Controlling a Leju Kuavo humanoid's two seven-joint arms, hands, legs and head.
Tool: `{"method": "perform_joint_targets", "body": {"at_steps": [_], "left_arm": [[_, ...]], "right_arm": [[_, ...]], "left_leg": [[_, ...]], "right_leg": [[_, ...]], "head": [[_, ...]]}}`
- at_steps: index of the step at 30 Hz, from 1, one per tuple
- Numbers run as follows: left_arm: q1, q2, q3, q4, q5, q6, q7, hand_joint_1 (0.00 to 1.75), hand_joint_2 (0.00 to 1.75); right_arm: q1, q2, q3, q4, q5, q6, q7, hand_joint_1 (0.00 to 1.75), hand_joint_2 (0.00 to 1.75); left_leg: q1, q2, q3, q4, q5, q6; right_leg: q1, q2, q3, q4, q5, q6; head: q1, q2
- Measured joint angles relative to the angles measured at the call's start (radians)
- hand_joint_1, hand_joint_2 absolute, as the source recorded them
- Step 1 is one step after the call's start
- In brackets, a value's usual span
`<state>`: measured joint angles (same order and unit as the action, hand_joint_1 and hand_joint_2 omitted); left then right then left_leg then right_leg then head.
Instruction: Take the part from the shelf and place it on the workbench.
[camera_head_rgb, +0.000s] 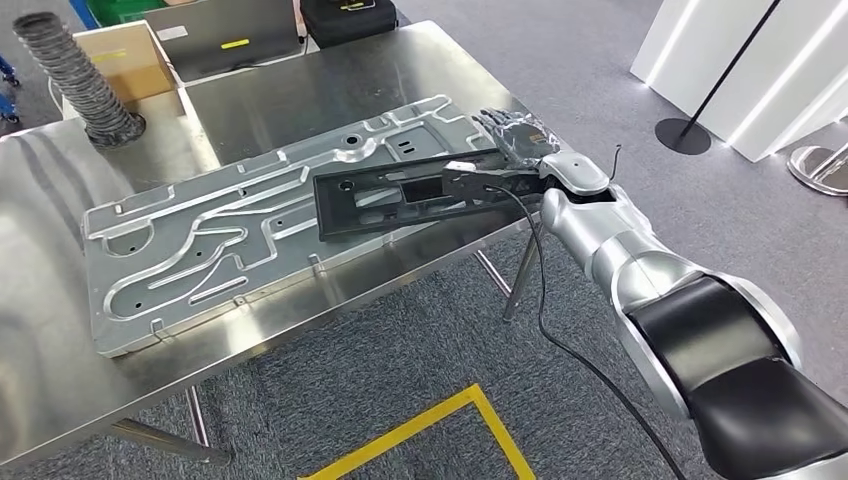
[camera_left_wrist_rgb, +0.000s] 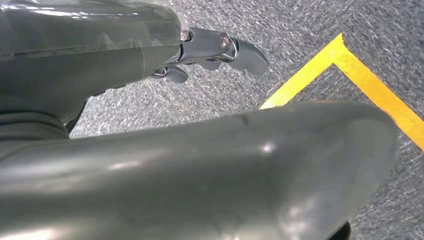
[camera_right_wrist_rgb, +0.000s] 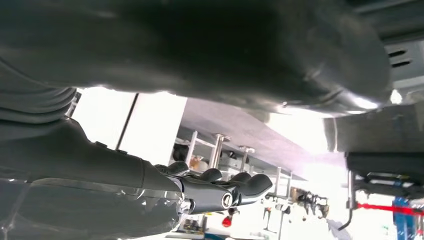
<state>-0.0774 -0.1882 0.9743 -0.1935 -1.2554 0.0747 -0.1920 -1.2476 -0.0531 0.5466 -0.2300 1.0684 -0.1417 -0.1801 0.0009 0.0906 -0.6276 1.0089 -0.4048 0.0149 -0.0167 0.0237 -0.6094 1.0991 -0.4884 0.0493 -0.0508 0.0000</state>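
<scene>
A long black frame part (camera_head_rgb: 390, 195) lies slanted on top of a large silver stamped plate (camera_head_rgb: 220, 240) on the steel workbench (camera_head_rgb: 330, 80). My right hand (camera_head_rgb: 515, 135) is at the part's right end, near the bench's right edge. Its fingers are stretched flat over the plate's corner, just beyond the part. In the right wrist view the fingers (camera_right_wrist_rgb: 220, 192) are straight, with nothing between them and the thumb. My left hand (camera_left_wrist_rgb: 215, 50) hangs over the grey carpet and holds nothing.
A corrugated hose (camera_head_rgb: 75, 75) and a cardboard box (camera_head_rgb: 125, 60) stand at the bench's far left. A black case (camera_head_rgb: 345, 15) sits behind the bench. A stand with a round base (camera_head_rgb: 683, 135) is on the floor to the right. Yellow floor tape (camera_head_rgb: 440, 420) runs below the bench's front edge.
</scene>
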Motion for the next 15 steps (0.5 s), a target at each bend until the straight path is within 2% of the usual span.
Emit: {"method": "perform_joint_targets", "body": {"at_steps": [1, 2, 3, 5, 7, 9, 10, 11, 12, 13, 15], "left_arm": [[-0.002, 0.0, 0.0, 0.0, -0.001, 0.0, -0.001, 0.0, 0.0], [-0.003, 0.0, 0.0, 0.0, -0.001, 0.0, -0.001, 0.0, 0.0], [-0.004, 0.0, 0.0, 0.0, -0.001, 0.0, -0.002, 0.0, 0.0], [-0.004, 0.0, 0.0, 0.0, -0.002, 0.001, -0.003, 0.0, 0.0], [-0.001, 0.0, 0.0, 0.0, -0.002, 0.001, -0.002, 0.0, 0.0], [0.002, 0.0, 0.0, 0.0, -0.002, 0.001, -0.002, 0.0, 0.0], [0.003, 0.0, 0.0, 0.0, -0.002, 0.001, -0.002, 0.0, 0.0], [0.003, 0.0, 0.0, 0.0, -0.002, 0.001, -0.002, 0.0, 0.0], [0.004, 0.001, 0.0, 0.0, -0.001, 0.001, -0.001, 0.0, 0.0], [0.004, 0.001, 0.0, 0.0, -0.001, 0.002, 0.0, 0.0, 0.0], [0.003, 0.002, 0.0, 0.0, -0.001, 0.002, 0.002, 0.0, 0.0]], "right_arm": [[0.0, 0.0, -0.006, 0.0, 0.002, -0.004, 0.0, 0.0, 0.0], [0.0, 0.0, -0.01, 0.0, 0.004, -0.008, 0.0, 0.0, 0.0], [0.001, 0.0, -0.015, 0.0, 0.005, -0.01, 0.0, 0.0, 0.0], [0.002, -0.001, -0.023, 0.001, 0.006, -0.012, 0.0, 0.0, 0.0], [0.001, -0.004, -0.027, 0.0, 0.007, -0.014, 0.0, 0.0, 0.0], [0.003, -0.008, -0.027, 0.0, 0.009, -0.015, 0.0, 0.0, 0.0], [0.005, -0.01, -0.028, 0.0, 0.011, -0.015, 0.0, 0.0, 0.0], [0.007, -0.012, -0.028, 0.0, 0.014, -0.015, 0.0, 0.0, 0.0], [0.008, -0.013, -0.028, 0.0, 0.018, -0.014, -0.001, 0.0, 0.0], [0.008, -0.015, -0.028, -0.001, 0.022, -0.013, -0.003, 0.0, 0.0], [0.005, -0.018, -0.03, -0.004, 0.029, -0.009, -0.007, 0.0, 0.0]], "left_leg": [[-0.001, 0.0, -0.001, 0.002, 0.004, -0.005], [-0.001, -0.001, -0.002, 0.004, 0.007, -0.011], [-0.001, -0.002, -0.002, 0.004, 0.011, -0.017], [0.002, -0.008, -0.006, 0.007, 0.011, -0.029], [0.005, -0.035, -0.029, 0.061, -0.032, -0.036], [0.009, -0.063, -0.076, 0.197, -0.109, -0.038], [0.01, -0.068, -0.097, 0.264, -0.136, -0.038], [0.01, -0.069, -0.107, 0.306, -0.148, -0.036], [0.009, -0.07, -0.097, 0.306, -0.137, -0.033], [0.007, -0.07, -0.07, 0.265, -0.111, -0.026], [-0.001, -0.062, 0.012, 0.124, -0.054, 0.0]], "right_leg": [[0.001, 0.004, 0.029, -0.048, 0.008, -0.01], [0.002, 0.007, 0.042, -0.073, 0.009, -0.022], [0.006, 0.008, 0.039, -0.077, 0.012, -0.036], [0.004, 0.008, 0.036, -0.084, 0.02, -0.055], [0.0, 0.012, 0.032, -0.089, 0.033, -0.069], [-0.001, 0.017, 0.023, -0.088, 0.041, -0.074], [0.0, 0.02, 0.02, -0.087, 0.043, -0.075], [0.002, 0.022, 0.017, -0.086, 0.045, -0.076], [0.004, 0.025, 0.016, -0.084, 0.045, -0.077], [0.007, 0.027, 0.017, -0.083, 0.045, -0.077], [0.012, 0.03, 0.018, -0.083, 0.045, -0.076]], "head": [[0.0, 0.0], [0.0, 0.0], [0.0, 0.0], [0.0, 0.0], [0.0, 0.0], [0.0, 0.0], [0.0, 0.0], [0.0, 0.0], [0.0, 0.0], [0.0, 0.0], [0.0, 0.0]]}}
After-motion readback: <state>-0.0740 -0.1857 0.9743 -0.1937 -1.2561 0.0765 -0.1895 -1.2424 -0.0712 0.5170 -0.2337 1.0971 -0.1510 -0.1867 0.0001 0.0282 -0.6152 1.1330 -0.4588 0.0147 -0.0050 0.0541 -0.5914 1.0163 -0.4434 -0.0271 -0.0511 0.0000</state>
